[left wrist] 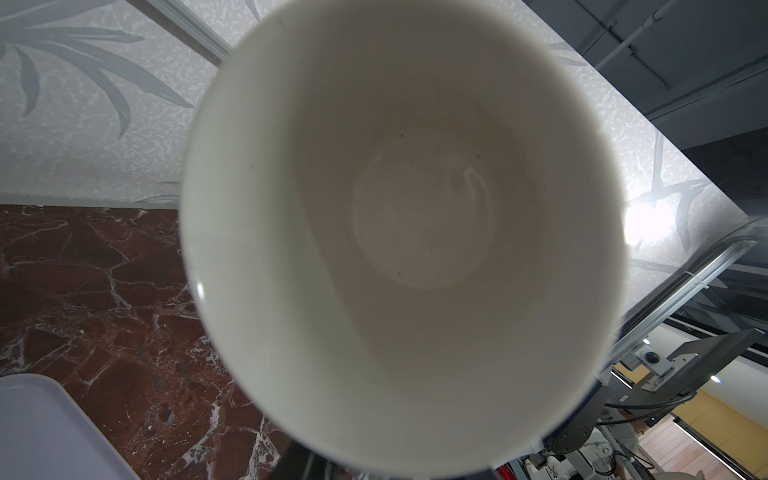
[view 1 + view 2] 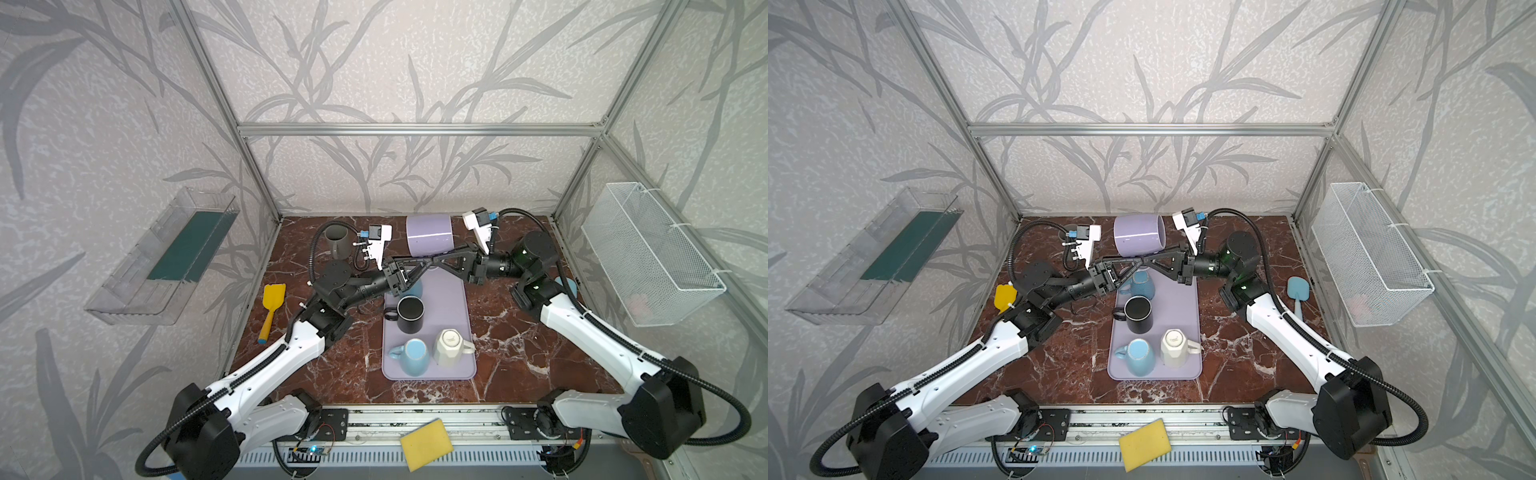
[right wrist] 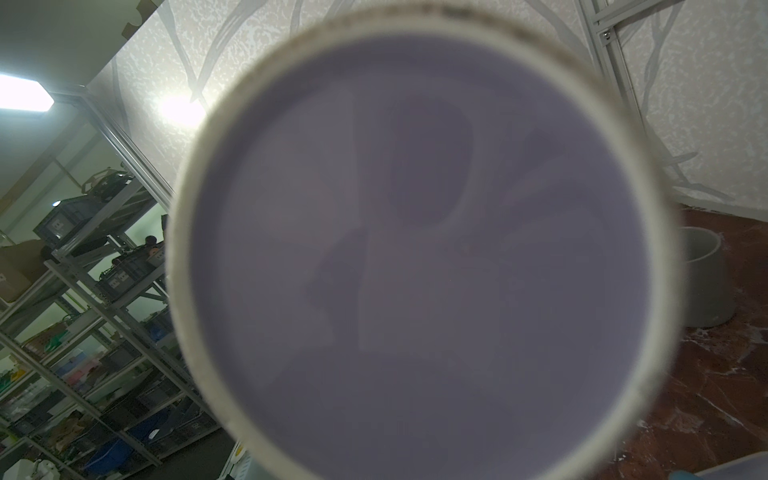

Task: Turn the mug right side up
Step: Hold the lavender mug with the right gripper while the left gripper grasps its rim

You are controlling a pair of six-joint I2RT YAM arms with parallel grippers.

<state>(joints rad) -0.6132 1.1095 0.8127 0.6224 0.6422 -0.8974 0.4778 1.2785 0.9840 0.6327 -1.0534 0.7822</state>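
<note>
Right gripper: clamped thin beneath the lilac mug and carrying it. We take the grip to be on the handle, though the handle itself is hidden.
Left gripper: its tips meet the right one's under the mug. We cannot tell whether it grips or stands loose.
Where the mug is: aloft over the far end of the lilac tray, touching neither tray nor table.
Step in hand: we judge this the middle of the flip, with the mug on its side in the air.
Long axis: level, running across the scene from arm to arm.
Pointing: the mouth faces the left wrist camera and the base faces the right one, so the opening looks toward our left side.
Next move: we would close the left gripper on the handle and let go with the right one. Then we would lower it base-first onto a bare patch of tray, clear of the black mug.
</note>
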